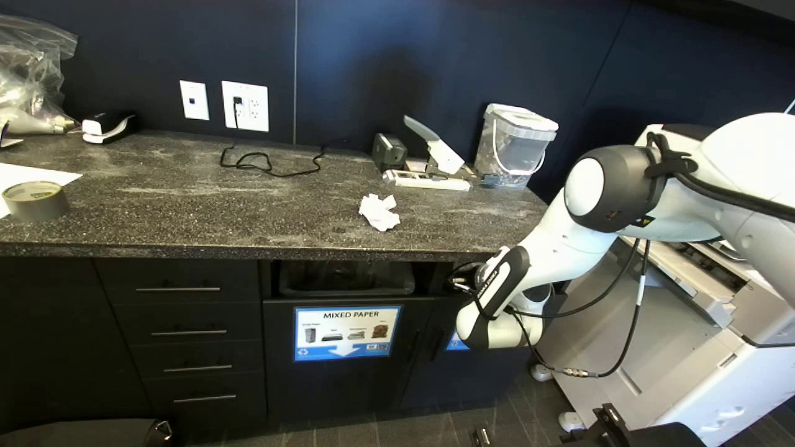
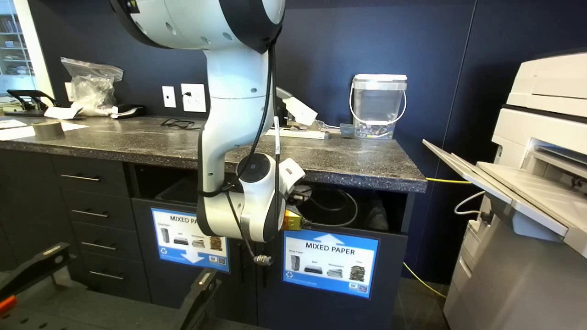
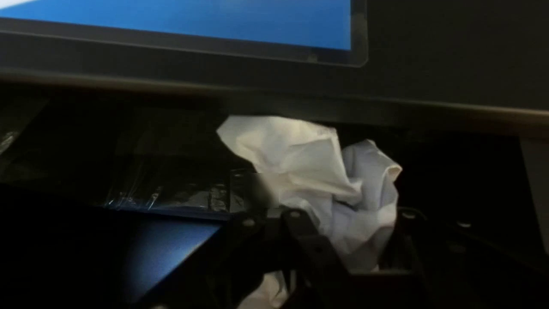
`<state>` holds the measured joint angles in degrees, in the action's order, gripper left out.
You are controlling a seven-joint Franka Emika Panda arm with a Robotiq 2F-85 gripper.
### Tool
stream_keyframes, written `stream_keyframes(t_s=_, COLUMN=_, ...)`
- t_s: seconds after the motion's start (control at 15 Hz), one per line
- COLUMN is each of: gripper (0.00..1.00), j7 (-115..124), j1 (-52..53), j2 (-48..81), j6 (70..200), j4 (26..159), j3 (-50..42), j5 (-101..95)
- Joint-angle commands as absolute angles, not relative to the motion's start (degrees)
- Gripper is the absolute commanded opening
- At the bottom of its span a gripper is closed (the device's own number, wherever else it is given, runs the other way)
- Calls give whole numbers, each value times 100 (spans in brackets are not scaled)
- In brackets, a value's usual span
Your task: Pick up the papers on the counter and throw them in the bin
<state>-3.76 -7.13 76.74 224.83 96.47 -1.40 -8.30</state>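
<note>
1. Wrist view. Paper wad [image 3: 309, 167], white, creased; being released, by all appearances, by your end effector [image 3: 349, 219]. You probably present it at the dark opening [image 3: 463, 163] so that it drops straight inside once freed.
2. Wrist view. Plastic film [image 3: 180, 198], glossy, likely a liner; blue sign [image 3: 214, 25], cut off above. Gloom hides the contact between end effector and paper wad; you cannot tell whether the pale scrap [image 3: 266, 294] at the lower edge belongs to that wad.
3. In an exterior view. Loose wad [image 1: 380, 212], lying on the worktop [image 1: 186, 217] near its front edge, apart from the white lever tool [image 1: 435, 155]; presumably your next pick.
4. In an exterior view. Bin [image 1: 346, 292], shadowed, below the worktop, set there, it seems, to take paper from the front; contents indiscernible. Your arm [image 1: 565, 242] blocks the end effector and the paper wad.
5. In an exterior view. Up-arrow sign [image 2: 328, 263], beneath the opening your arm faces; arm bent low, presumably to pass under the worktop. End effector and paper wad: mostly lost behind the arm and in shadow. Loose wad: not showing; your arm likely covers it.
</note>
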Motion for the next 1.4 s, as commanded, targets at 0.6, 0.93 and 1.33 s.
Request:
stream_keyframes(t_s=0.6, gripper=100, j7=-701, j1=-276, j2=7706, j6=21955, j4=9463, j3=-588, j5=-500)
stream_keyframes(t_s=0.93, gripper=100, j7=-1014, j1=139, j2=7409, j6=21796, j4=9880, j3=-988, j5=-82)
stream_keyframes(t_s=1.33, gripper=100, j7=-1254, j1=479, j2=6600, j6=21751, j4=10931, j3=-1291, j5=8)
